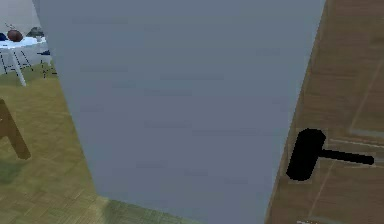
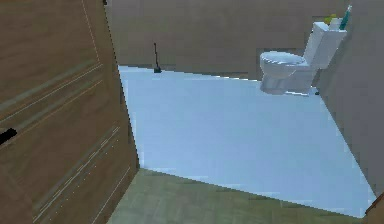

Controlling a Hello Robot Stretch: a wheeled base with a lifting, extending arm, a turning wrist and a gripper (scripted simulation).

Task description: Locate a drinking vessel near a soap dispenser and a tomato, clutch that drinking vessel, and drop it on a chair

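Observation:
At the forward view's far top left a white table [image 1: 25,47] carries small things, among them a dark round blob with a reddish one beside it [image 1: 14,36]; they are too small to name. On the toilet tank [image 2: 327,40] in the arm side view stand a small yellow thing [image 2: 326,22] and a teal bottle-like thing [image 2: 346,16].
A grey wall panel [image 1: 180,100] stands close ahead, with a wooden door [image 1: 345,110] and its black handle [image 1: 325,155] to the right. A wooden door [image 2: 55,110] covers the arm side view's left. Beyond lies a pale bathroom floor [image 2: 230,130], a white toilet [image 2: 285,70] and a dark brush [image 2: 157,65].

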